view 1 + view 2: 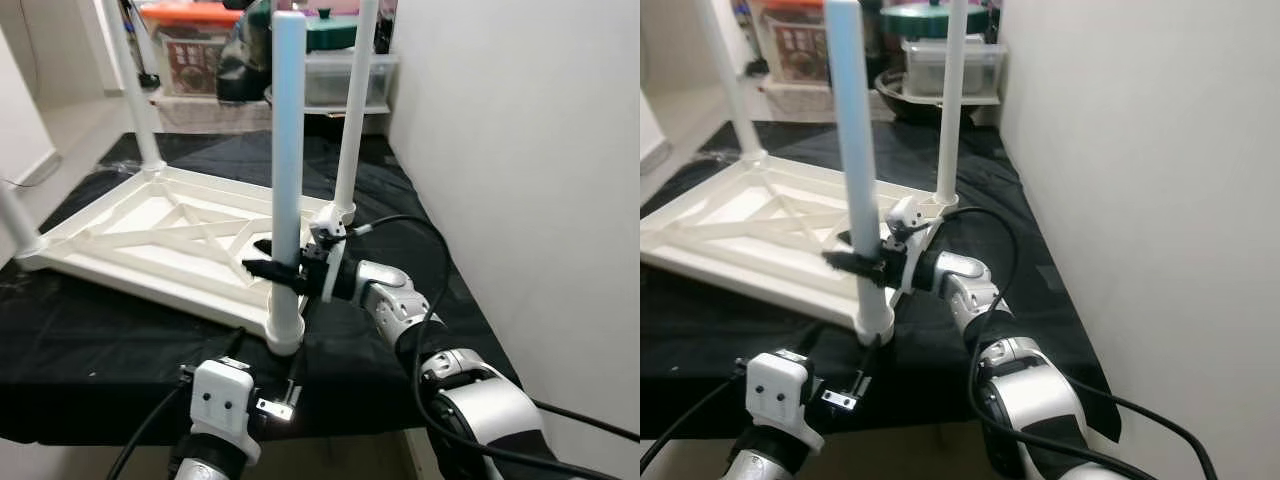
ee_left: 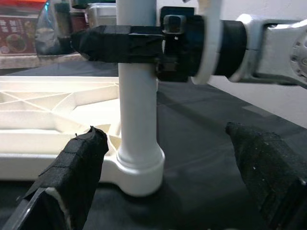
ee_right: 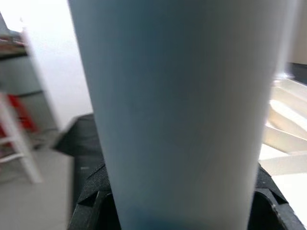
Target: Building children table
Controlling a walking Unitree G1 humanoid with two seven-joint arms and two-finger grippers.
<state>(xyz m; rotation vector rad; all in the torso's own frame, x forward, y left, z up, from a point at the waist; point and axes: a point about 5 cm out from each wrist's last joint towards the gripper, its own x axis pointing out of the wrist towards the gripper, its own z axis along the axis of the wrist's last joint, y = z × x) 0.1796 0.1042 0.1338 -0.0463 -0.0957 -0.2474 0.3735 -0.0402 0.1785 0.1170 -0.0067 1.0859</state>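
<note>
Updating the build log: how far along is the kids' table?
Done: the upside-down tabletop lies on the black cloth, with legs standing at its corners. In hand: the right hand is shut on the near leg, which sits upright in its corner socket. The left hand waits open below. Left: confirm seating, then flip the table.

Upturned table top [image 1: 150, 235] lies on the cloth-covered surface [image 1: 90, 330], legs pointing up.

The near leg [image 1: 288, 150] stands in the top's front right corner socket, the right gripper [image 1: 272, 262] clamped around it from the right. The left gripper [image 2: 158, 177] sits before that socket, fingers spread either side. Another leg [image 1: 352, 110] stands behind, a third [image 1: 130, 80] at the far left. Storage boxes [image 1: 190, 50], apparently on a shelf, lie beyond; a wall [image 1: 520, 150] runs along the right.
</note>
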